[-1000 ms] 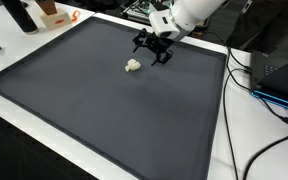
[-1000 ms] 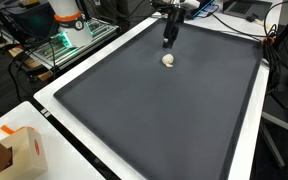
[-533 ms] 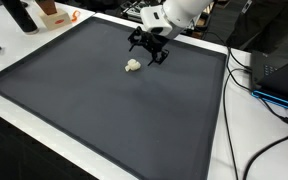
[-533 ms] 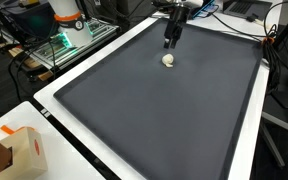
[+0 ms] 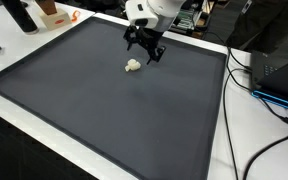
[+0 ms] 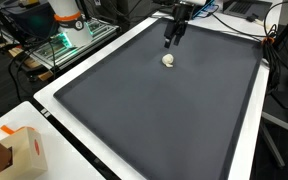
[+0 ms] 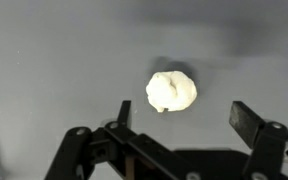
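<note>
Item: one white lump [image 5: 133,66], small, pale and irregular, lying loose on the dark grey mat [image 5: 94,120] that covers the surface [image 5: 230,120]; in both exterior views it sits in the part of the mat nearest the arm, well clear of every edge. Attendant: gripper [image 5: 146,50], hanging above the mat and just beside the lump, jaws spread to their full width and holding nothing. The wrist view shows the lump [image 7: 171,91] between and just ahead of the two black fingertips [image 7: 124,110], touching neither. Progress, as judged: approach and rough alignment look done; the lowering, the closing and any lift are not yet done, and the lump rests untouched. Containers: none on the mat. Off it, a tan carton [image 6: 24,150] stands at a corner of the surface (flaps and contents cannot be made out). Sundry: cables [image 5: 246,85] trail along one side.
</note>
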Available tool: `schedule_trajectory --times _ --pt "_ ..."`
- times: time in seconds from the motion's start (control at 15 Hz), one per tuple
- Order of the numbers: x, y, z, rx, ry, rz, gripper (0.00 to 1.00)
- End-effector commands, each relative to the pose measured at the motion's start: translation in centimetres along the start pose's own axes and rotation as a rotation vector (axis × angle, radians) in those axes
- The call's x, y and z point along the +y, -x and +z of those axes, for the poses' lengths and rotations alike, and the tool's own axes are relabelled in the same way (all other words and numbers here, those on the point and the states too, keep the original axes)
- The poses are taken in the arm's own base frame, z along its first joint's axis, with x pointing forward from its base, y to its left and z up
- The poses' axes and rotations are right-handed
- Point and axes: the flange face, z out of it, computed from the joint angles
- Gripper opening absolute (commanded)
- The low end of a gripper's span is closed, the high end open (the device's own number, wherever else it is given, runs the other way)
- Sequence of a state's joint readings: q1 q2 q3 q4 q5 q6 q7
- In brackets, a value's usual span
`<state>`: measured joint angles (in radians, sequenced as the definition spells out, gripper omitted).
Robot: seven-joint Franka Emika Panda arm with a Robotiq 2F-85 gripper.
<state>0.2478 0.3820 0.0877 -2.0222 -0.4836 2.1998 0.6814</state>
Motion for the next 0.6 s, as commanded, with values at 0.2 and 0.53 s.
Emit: schedule_trajectory --times 0.2,0.53 --pt "4.5 -0.8 -2.4 -0.032 -0.18 0.035 1.0" --pt "7.9 -1.4 -4.8 -0.036 -0.304 0.068 1.0"
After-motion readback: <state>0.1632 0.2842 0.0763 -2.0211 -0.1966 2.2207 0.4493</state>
